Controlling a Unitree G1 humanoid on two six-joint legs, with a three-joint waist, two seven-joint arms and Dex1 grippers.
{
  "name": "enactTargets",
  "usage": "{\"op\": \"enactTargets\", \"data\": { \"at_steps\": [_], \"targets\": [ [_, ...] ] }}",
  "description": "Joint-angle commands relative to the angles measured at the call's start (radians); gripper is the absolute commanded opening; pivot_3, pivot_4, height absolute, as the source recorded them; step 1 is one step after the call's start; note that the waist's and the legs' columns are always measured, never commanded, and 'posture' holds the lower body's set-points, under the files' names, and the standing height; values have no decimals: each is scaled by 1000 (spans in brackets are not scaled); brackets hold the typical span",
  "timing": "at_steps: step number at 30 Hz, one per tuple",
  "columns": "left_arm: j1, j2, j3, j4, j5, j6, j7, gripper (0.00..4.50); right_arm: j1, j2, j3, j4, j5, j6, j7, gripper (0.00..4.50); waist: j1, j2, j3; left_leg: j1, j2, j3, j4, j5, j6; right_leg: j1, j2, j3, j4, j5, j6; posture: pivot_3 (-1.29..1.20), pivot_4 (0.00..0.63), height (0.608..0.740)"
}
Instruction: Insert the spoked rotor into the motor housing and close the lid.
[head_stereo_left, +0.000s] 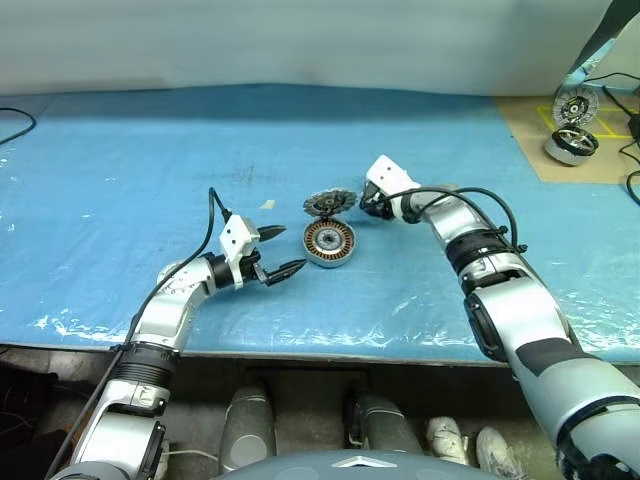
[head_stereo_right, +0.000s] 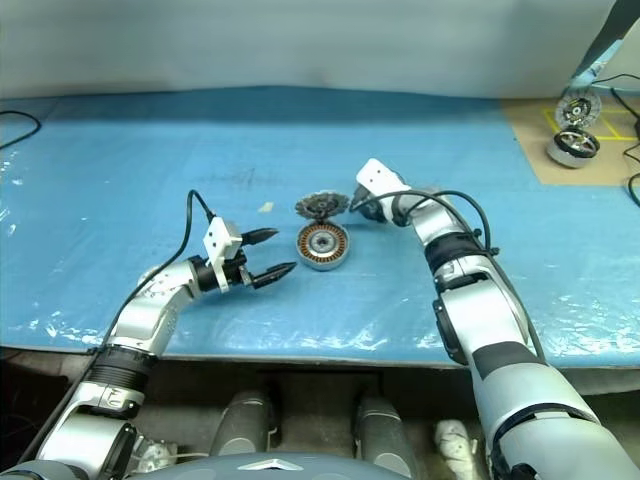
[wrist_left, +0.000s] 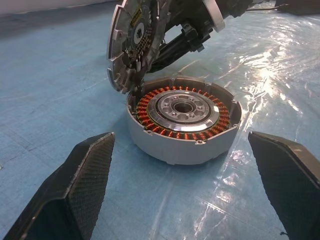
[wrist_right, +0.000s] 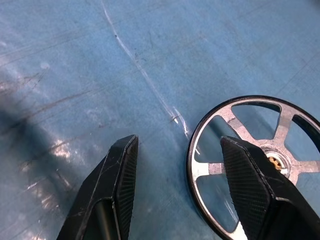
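Note:
The motor housing (head_stereo_left: 329, 243) stands on the blue table, its copper windings (wrist_left: 150, 100) open to view. The lid (head_stereo_left: 329, 203) stands tilted on edge at the housing's far rim (wrist_left: 137, 40). The spoked rotor (wrist_right: 200, 170), a black ring with silver spokes, lies flat on the table just right of the lid. My right gripper (head_stereo_left: 368, 207) hovers open over the rotor's edge, one finger (wrist_right: 245, 170) above a spoke and the rim between the jaws, ungripped. My left gripper (head_stereo_left: 293, 250) is open and empty, level, just left of the housing.
Brown cardboard (head_stereo_left: 530, 130) at the back right carries a silver motor (head_stereo_left: 572, 146) and a spoked wheel (head_stereo_left: 575, 105). A small white scrap (head_stereo_left: 268, 204) lies left of the lid. A black cable (head_stereo_left: 15, 122) loops at the far left. The table's front edge (head_stereo_left: 320, 352) is near.

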Motion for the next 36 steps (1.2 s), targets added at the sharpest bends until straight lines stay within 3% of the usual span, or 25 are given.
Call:
{"op": "enactTargets", "data": {
  "at_steps": [1, 9, 30, 36],
  "targets": [
    [-8, 3, 5, -21, 4, -22, -1, 4500, 42, -20, -26, -61, 44, 22, 65, 2703, 0, 0, 0, 0, 0, 0, 0, 0, 0, 0, 0, 0, 0, 0, 0, 0, 150, 740],
    [-15, 5, 3, -7, 5, -25, -7, 4500, 56, -51, -102, -225, 154, 12, 169, 2703, -3, 0, 0, -2, 0, 0, -1, 0, 0, -3, 1, 0, -1, 1, 1, 0, 150, 740],
    [-14, -6, -4, 12, 11, -47, -3, 4500, -118, 1, -109, 99, 85, -86, -174, 2703, -2, 1, 1, -3, 0, 0, -1, 0, 0, -3, 0, 0, -1, 0, 0, 0, 150, 740],
    [-1, -10, 0, 2, 11, -45, 4, 4500, -143, 0, -170, 55, 184, -95, 10, 2703, -3, 1, 1, -4, 0, 0, -2, 0, 0, -4, 0, 0, -1, 0, 1, 0, 150, 740]
  ]
}}
